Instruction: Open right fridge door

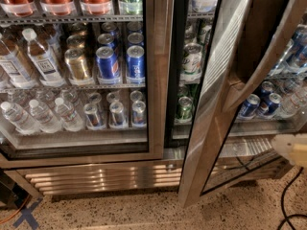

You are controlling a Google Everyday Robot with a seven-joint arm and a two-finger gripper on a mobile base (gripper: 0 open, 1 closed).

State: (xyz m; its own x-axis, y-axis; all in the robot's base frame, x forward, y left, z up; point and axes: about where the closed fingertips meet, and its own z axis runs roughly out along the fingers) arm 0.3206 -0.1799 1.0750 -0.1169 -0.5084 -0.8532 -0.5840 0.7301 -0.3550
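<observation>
- right fridge door is swung partway out, with its brushed steel frame slanting from top right down to the floor near the middle
- gripper is a pale blurry shape low at the right edge, close to the door's lower outer part; can't tell if it's touching or what state it's in
- most of the door sits up and to the left of the gripper
- left door is closed, with blue cans and water bottles behind it
</observation>
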